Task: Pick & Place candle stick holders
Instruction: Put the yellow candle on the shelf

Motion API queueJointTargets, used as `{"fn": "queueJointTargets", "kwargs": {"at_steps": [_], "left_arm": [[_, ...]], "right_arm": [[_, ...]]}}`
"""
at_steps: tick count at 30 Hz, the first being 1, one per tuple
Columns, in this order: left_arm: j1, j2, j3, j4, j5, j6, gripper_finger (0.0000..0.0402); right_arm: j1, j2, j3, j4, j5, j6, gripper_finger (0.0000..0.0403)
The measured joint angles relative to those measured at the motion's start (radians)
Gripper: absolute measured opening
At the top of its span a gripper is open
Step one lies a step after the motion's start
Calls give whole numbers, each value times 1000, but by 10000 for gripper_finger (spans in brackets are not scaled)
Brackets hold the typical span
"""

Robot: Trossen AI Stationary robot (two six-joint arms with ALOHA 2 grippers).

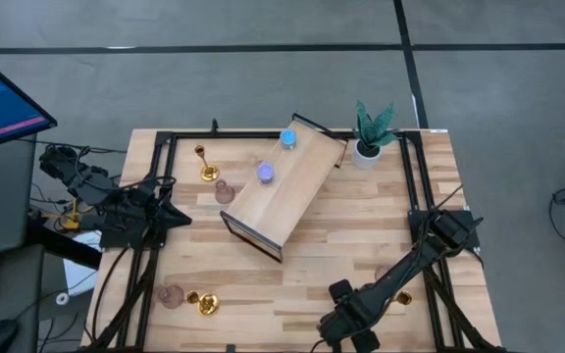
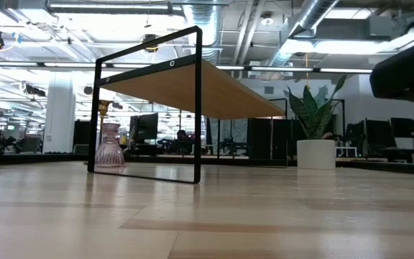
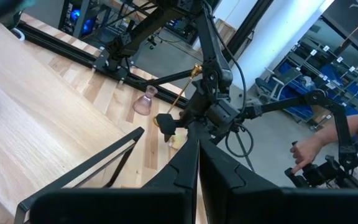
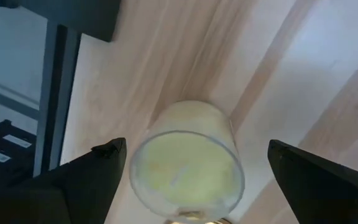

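In the right wrist view, a little round yellow candle stick holder (image 4: 186,169) stands on the table. My right gripper (image 4: 191,158) is open and points down over it, one finger on each side and clear of it. This gripper is near the table's front edge (image 1: 344,316). A blue holder (image 1: 287,139) and a violet holder (image 1: 266,174) stand on a low wooden stand (image 1: 282,191). Gold holders (image 1: 206,169) (image 1: 206,305) and pink ones (image 1: 225,191) (image 1: 172,296) stand on the table's left half. My left gripper (image 3: 198,180) is shut and empty, raised at the left edge (image 1: 179,218).
A white-potted green plant (image 1: 369,139) stands at the back right. Another pink holder (image 3: 143,102) stands on the table beyond my right arm (image 3: 213,112). A black frame (image 1: 165,147) runs round the table. A person's hand (image 3: 307,151) shows beyond the table.
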Motion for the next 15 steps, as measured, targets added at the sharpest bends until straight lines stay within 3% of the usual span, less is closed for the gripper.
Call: {"fn": "queueJointTargets", "kwargs": {"at_steps": [7,15], "left_arm": [[0,0,0,0,-18,5,13],[0,0,0,0,-19,7,13]], "right_arm": [[-1,0,0,5,1,0,359],[-1,0,0,28,2,3,292]]}}
